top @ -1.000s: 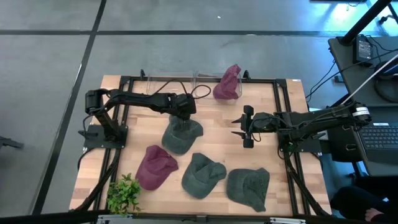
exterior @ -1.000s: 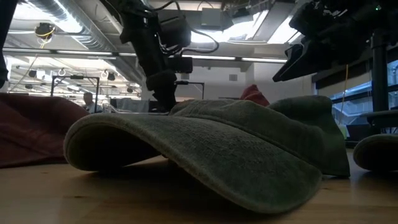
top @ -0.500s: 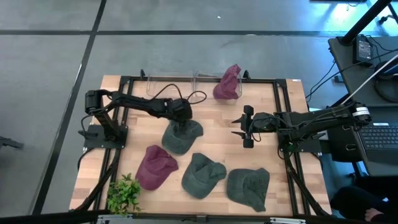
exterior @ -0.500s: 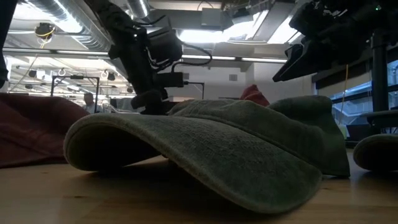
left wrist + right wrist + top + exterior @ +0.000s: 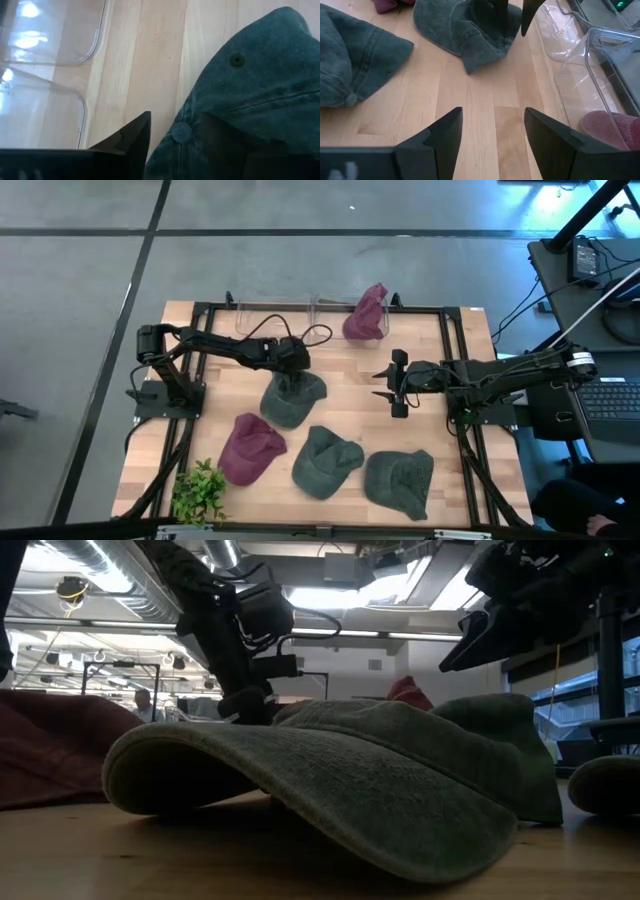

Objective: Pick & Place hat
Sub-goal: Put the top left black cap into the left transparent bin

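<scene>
The left tool (image 5: 291, 377) sits low on the green hat (image 5: 290, 402), fingers spread around its top, ready to pinch it. The right tool (image 5: 393, 383) waits, released, above the desk (image 5: 340, 370).

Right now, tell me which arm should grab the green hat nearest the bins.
Left. The left gripper is down on that green hat, fingers open around its crown. The right gripper hangs open over bare table, apart from it.
</scene>
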Action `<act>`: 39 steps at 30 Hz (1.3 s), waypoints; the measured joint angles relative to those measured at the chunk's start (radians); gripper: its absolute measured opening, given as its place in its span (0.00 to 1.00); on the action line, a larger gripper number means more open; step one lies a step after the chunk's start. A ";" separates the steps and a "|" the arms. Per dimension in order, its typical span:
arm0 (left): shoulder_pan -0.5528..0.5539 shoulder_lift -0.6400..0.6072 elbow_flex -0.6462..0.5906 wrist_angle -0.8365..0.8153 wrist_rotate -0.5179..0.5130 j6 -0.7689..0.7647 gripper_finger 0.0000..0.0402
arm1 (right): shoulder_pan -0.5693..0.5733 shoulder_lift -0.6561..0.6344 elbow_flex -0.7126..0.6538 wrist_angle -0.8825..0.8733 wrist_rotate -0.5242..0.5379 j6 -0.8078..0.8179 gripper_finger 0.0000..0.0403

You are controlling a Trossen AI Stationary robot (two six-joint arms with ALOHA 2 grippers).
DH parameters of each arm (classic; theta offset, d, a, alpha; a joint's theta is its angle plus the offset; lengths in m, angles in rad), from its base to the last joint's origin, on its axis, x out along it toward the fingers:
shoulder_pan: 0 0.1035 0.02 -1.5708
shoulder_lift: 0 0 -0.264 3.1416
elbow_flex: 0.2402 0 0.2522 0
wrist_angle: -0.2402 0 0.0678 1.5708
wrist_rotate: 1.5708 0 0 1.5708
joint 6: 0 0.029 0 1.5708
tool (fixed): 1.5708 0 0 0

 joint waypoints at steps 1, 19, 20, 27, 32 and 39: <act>0.000 0.000 0.000 -0.003 -0.002 -0.011 0.45 | 0.000 0.000 0.000 0.000 0.000 0.000 0.53; 0.013 0.099 0.006 0.009 0.015 -0.030 0.52 | 0.000 0.000 0.000 0.000 0.000 0.001 0.53; 0.015 0.105 0.006 0.007 0.017 -0.030 0.51 | 0.000 0.000 0.000 0.000 0.000 0.002 0.53; 0.022 0.112 0.004 0.002 0.078 -0.052 0.35 | 0.000 0.000 0.000 0.000 0.000 0.001 0.53; 0.021 0.113 0.004 0.003 0.107 -0.023 0.15 | 0.000 0.000 0.000 0.000 0.000 0.001 0.53; 0.021 0.052 0.022 -0.055 0.112 -0.001 0.01 | 0.000 0.000 0.000 0.000 0.000 0.001 0.53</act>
